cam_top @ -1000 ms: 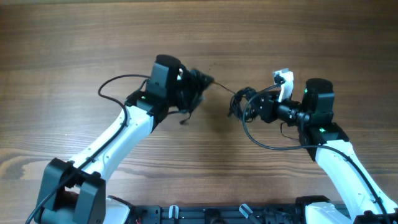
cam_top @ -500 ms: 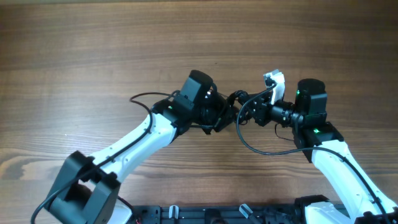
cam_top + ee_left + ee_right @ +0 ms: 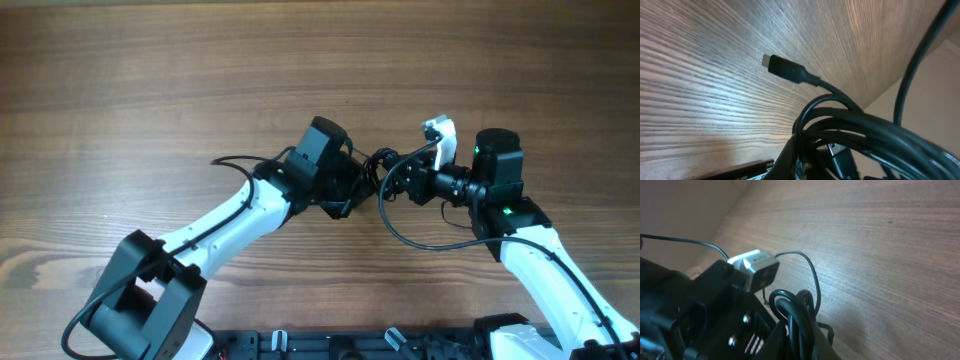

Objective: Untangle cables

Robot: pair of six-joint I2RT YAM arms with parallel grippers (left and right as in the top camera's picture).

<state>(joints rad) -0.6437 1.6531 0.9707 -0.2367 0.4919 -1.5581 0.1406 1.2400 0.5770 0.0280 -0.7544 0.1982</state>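
- Tools both pressed together: left tool (image 3: 364, 181) amid cables (image 3: 875, 131), right tool (image 3: 392, 181) pinching them.
- Risk: pulling apart could cinch the tangle between them tighter.

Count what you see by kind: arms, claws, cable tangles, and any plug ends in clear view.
Arms: 2 (left arm, right arm)
Claws: 2 (left claw, right claw)
Tangles: 1 (cable tangle, between the claws)
Plugs in clear view: 1 (black plug, sticking out of the tangle)
Total: 6
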